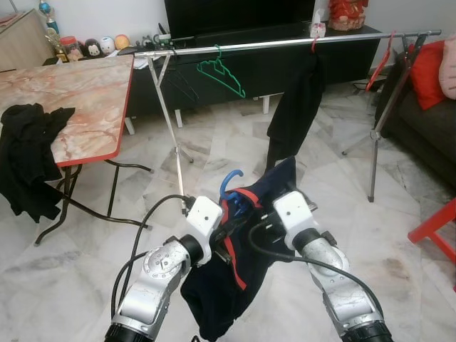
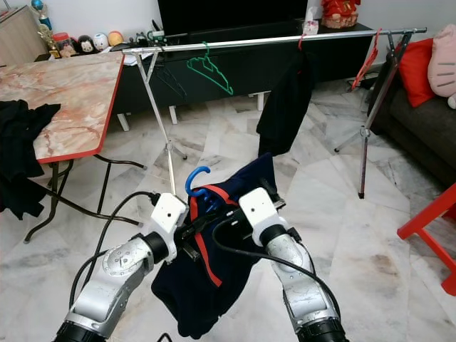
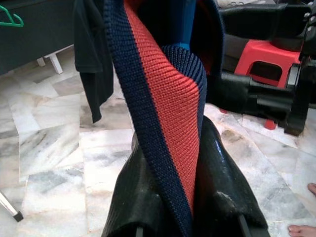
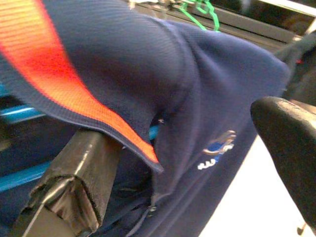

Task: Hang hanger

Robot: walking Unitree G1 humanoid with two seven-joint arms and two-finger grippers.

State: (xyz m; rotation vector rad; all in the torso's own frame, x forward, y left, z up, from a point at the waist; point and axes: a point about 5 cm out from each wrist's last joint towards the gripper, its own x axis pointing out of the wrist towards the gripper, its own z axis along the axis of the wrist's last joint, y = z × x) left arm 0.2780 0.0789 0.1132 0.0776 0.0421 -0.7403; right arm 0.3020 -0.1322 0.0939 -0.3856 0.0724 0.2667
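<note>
A navy shirt [image 1: 221, 299] with a red-orange collar [image 3: 168, 98] hangs on a blue hanger whose hook [image 1: 229, 182] sticks up between my two arms. My left gripper [image 3: 173, 140] is shut on the collar, low in front of me. My right gripper [image 4: 185, 143] is at the shirt's other side, fingers [image 4: 84, 168] spread wide with the navy cloth draped between them. The silver clothes rail [image 1: 285, 44] runs across the room ahead, well above and beyond both grippers.
On the rail hang a green hanger [image 1: 221, 75], a black garment [image 1: 296, 107] and a red hanger [image 1: 381, 64]. A marble-top folding table [image 1: 71, 92] with a black cloth [image 1: 28, 157] stands left. A sofa [image 1: 420, 114] and a red stool [image 1: 434, 228] stand right.
</note>
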